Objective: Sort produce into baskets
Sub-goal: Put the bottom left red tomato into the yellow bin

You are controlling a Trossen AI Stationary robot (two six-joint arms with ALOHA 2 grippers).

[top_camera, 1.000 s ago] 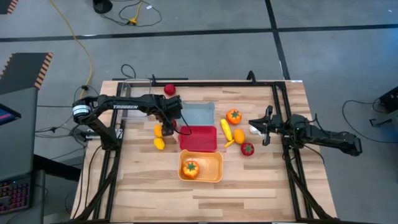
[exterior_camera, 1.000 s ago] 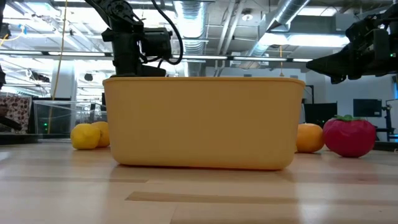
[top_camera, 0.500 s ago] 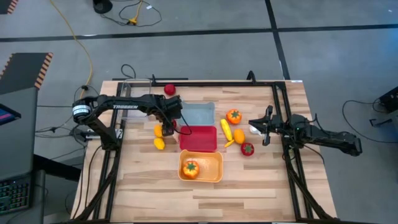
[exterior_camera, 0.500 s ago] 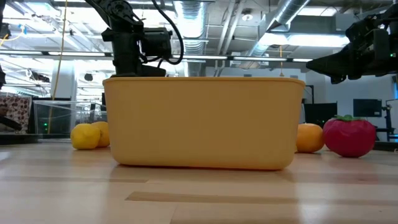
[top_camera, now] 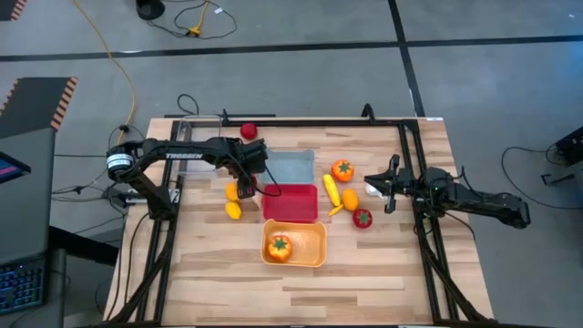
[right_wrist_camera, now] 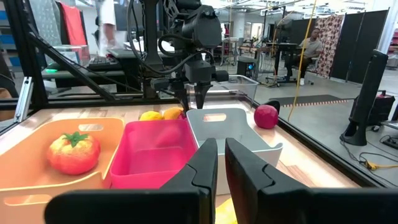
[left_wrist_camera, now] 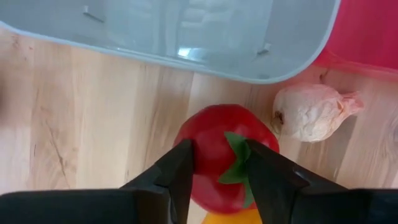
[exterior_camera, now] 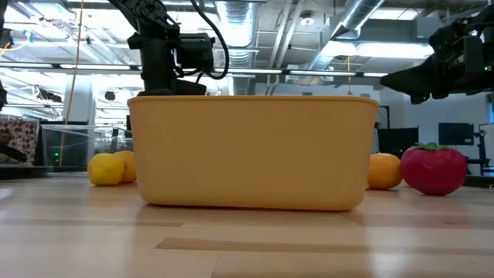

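red tomato (left_wrist_camera: 219,155), on the table just left of the red tub (top_camera: 291,202), was under the left gripper's part-open fingers; right gripper (right_wrist_camera: 221,163), fingers nearly together, waited right.

A pale wooden table (top_camera: 364,273) stands on a grey concrete floor (top_camera: 301,82) crossed by dark lines and a yellow cable (top_camera: 114,64), under ceiling ducts (exterior_camera: 347,23) and strip lights (exterior_camera: 386,50).

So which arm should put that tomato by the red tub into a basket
Left. Its claw already hovers over the tomato beside the red tub. The right claw hangs across the table, near other produce.
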